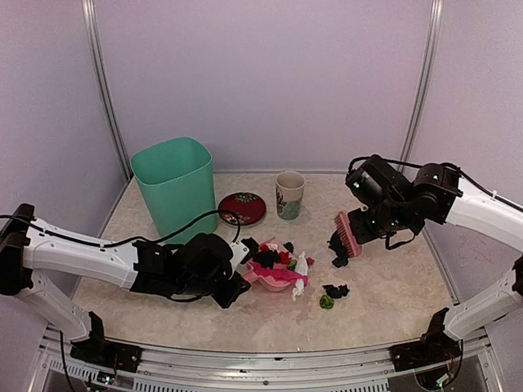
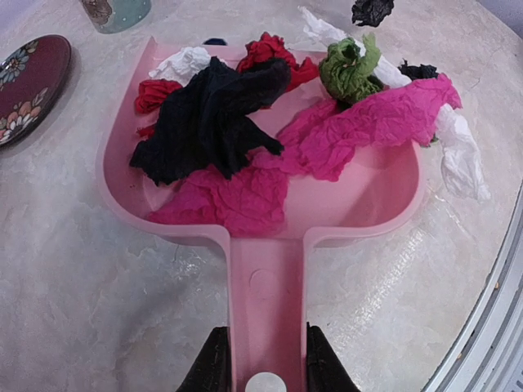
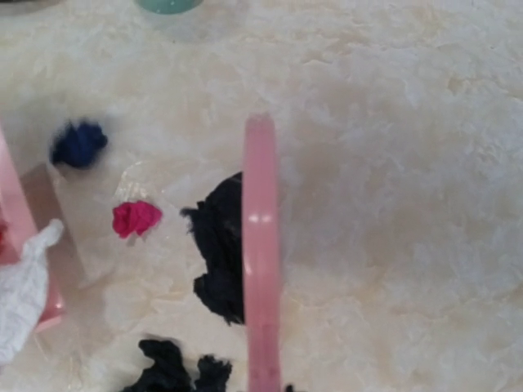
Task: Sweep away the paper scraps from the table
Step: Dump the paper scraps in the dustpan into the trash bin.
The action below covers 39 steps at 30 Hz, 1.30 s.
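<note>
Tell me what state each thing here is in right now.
pink dustpan, held just above the table, loaded with scraps.
left gripper, shut on the pink dustpan's handle.
pink brush, held tilted near loose black scraps.
right gripper, shut on the pink brush.
paper scraps, many in the dustpan, several loose on the table.
green bin, upright, open-topped.
cup, upright.
red plate, lying flat.

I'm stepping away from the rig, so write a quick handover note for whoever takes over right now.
The left gripper is shut on the dustpan handle, pan held just above the table.
The right gripper is shut on the brush, over a black scrap.
Done: a pile of paper scraps sits in the pan.
Left: loose black, green, blue and pink scraps on the table beside it.
</note>
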Available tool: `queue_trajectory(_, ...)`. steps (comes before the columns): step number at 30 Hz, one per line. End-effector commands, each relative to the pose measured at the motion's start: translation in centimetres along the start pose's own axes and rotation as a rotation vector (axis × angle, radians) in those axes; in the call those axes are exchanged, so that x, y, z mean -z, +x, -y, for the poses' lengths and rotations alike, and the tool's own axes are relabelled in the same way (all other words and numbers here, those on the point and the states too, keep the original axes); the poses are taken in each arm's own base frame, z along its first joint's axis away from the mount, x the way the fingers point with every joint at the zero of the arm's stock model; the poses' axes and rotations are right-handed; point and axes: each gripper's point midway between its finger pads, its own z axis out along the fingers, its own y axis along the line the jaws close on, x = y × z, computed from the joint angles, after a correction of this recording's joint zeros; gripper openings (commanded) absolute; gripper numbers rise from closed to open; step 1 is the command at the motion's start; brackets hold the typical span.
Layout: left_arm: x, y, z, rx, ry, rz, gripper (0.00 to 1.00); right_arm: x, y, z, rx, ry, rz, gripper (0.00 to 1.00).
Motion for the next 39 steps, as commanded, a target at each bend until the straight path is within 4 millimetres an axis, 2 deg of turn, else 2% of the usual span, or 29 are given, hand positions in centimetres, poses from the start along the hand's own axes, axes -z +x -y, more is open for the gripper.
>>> queue_trajectory(1, 2.4, -2.6, -0.5, 0.025, -0.030, 0.044, 0.00, 0.1, -0.7, 0.4, -0.066, -0.033, 0.060, 0.00)
queue_trajectory(12, 9.7, -9.4, -2.2, 0.072, -0.083, 0.158, 0.00, -0.9, 0.0, 0.7, -0.082, -0.056, 0.074, 0.00)
queue_trajectory(22, 15.8, -14.8, -6.7, 0.175, -0.126, 0.274, 0.00, -1.5, -0.1, 1.0, -0.086, -0.066, 0.085, 0.00)
queue_trajectory(29, 17.9, -16.4, -10.9, 0.269, -0.160, 0.307, 0.00, -1.7, -0.2, 1.1, -0.083, -0.063, 0.089, 0.00)
queue_trajectory(39, 19.2, -16.4, -16.1, 0.445, -0.116, 0.354, 0.00, -2.3, 0.0, 0.9, -0.077, -0.071, 0.081, 0.00)
